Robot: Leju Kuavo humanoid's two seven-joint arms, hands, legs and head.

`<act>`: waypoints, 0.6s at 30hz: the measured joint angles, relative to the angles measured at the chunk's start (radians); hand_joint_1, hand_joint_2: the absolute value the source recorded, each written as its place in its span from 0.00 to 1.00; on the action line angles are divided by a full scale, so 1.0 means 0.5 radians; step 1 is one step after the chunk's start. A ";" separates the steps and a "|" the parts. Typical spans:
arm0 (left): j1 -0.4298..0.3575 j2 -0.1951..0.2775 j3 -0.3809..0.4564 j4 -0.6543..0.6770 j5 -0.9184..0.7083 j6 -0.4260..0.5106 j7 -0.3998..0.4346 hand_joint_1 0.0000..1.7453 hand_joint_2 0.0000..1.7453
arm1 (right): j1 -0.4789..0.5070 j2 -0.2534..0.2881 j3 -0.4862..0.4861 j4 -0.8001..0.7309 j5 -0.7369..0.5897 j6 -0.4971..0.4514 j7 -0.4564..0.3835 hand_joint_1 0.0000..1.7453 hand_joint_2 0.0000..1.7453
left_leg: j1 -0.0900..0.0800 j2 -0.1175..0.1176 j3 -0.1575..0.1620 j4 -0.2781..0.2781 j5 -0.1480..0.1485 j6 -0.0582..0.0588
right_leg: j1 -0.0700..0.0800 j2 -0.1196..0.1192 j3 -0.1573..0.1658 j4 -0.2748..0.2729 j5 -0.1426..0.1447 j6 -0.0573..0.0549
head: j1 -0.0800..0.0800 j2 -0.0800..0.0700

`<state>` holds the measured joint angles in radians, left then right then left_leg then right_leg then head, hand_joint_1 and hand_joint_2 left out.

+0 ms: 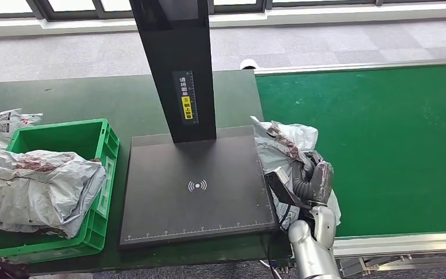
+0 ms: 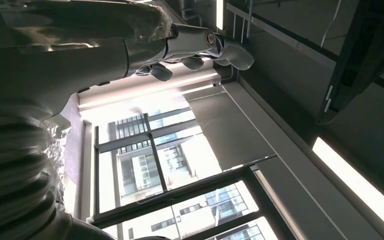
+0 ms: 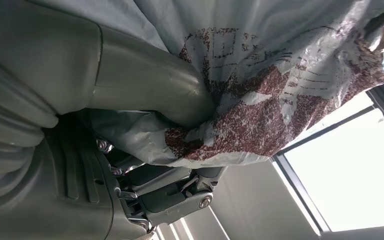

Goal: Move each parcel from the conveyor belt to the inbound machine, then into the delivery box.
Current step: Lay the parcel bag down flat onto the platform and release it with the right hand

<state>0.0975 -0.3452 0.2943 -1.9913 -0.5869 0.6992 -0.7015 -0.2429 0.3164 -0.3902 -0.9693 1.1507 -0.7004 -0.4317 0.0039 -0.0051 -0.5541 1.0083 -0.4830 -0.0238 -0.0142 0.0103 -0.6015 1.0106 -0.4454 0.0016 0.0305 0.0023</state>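
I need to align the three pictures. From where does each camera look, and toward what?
Head view: high on the body, looking down at the inbound machine, green crate, conveyor belt; right hand grips a parcel.
Left wrist view: behind the left hand, facing ceiling and windows.
Right wrist view: behind the right hand, facing the parcel.
Shared: that parcel.

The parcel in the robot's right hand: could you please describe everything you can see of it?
The parcel is a soft, crumpled bag of grey-white plastic film with dark red speckled print and lines of printed text. The right hand grips it, the thumb pressing into its folds. In the head view it sits at the conveyor belt's left edge, beside the black scanner platform, with one corner overlapping that platform's right edge. Whether it rests on the belt or is lifted cannot be told.
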 joint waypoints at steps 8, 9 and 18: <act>-0.001 0.000 0.000 0.000 -0.004 0.000 0.000 0.00 1.00 | 0.039 0.042 0.000 -0.153 -0.016 0.000 -0.009 1.00 1.00 | 0.000 0.000 0.000 0.000 0.000 0.000 | -0.001 0.000 0.000 0.000 0.000 0.000 | 0.000 0.000; -0.001 0.000 0.000 0.000 -0.004 0.000 0.000 0.00 1.00 | 0.041 0.043 0.000 -0.163 -0.016 0.000 -0.009 1.00 1.00 | 0.000 0.000 0.000 0.000 0.000 0.000 | -0.001 0.000 0.000 0.000 0.000 0.000 | 0.000 0.000; -0.003 0.000 0.001 0.000 -0.019 0.000 0.001 0.00 1.00 | 0.077 0.056 0.007 -0.231 -0.024 0.000 -0.018 1.00 1.00 | 0.000 0.000 0.000 0.000 0.000 0.000 | 0.000 0.000 0.000 0.000 0.000 0.000 | 0.000 0.000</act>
<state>0.0962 -0.3452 0.2947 -1.9912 -0.5962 0.6992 -0.7012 -0.2045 0.3445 -0.3869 -1.0849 1.1386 -0.7004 -0.4409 0.0038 -0.0052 -0.5541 1.0083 -0.4830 -0.0238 -0.0143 0.0102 -0.6014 1.0106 -0.4453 0.0016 0.0305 0.0023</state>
